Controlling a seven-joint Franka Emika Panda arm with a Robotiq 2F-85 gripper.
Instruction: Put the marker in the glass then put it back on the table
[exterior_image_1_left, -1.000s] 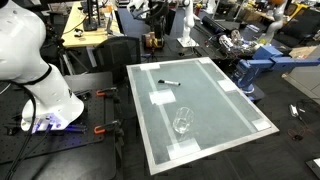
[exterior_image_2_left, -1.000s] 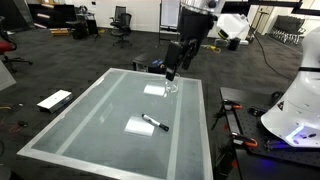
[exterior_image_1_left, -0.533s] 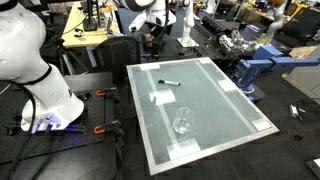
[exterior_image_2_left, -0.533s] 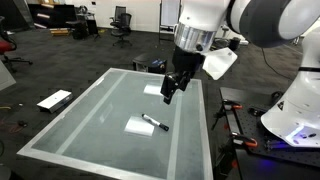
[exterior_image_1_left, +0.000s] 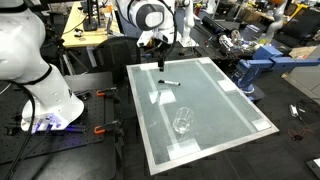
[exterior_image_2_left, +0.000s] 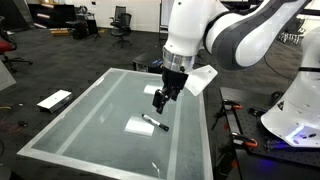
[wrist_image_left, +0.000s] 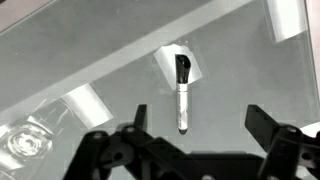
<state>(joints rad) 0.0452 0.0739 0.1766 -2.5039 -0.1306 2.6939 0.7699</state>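
And the arm has come down. A second ago the pincer (exterior_image_2_left: 160, 99) hung higher and further back over the far side of the surface (exterior_image_1_left: 215, 100); now it has dropped in over the pale top and is still well above the marker (exterior_image_2_left: 154, 123), not touching it. Its two fingers stand spread as wide as they go, with nothing between them. In the wrist view they frame the bottom of the picture, with the marker lying lengthwise in the gap ahead. The marker has not budged: it lies flat on the surface, dark cap end on a white tape patch (exterior_image_2_left: 136, 125). The glass (exterior_image_1_left: 182, 124) has stayed put as well, upright, nothing inside it, well apart from the marker and toward the opposite side. It also shows at the lower corner of the wrist view. The count: one marker, one glass, one pincer with two fingers, and several white tape patches scattered over the top. As for writing, nothing can be read on the marker, the glass or the tape; anything there is too small to make out.
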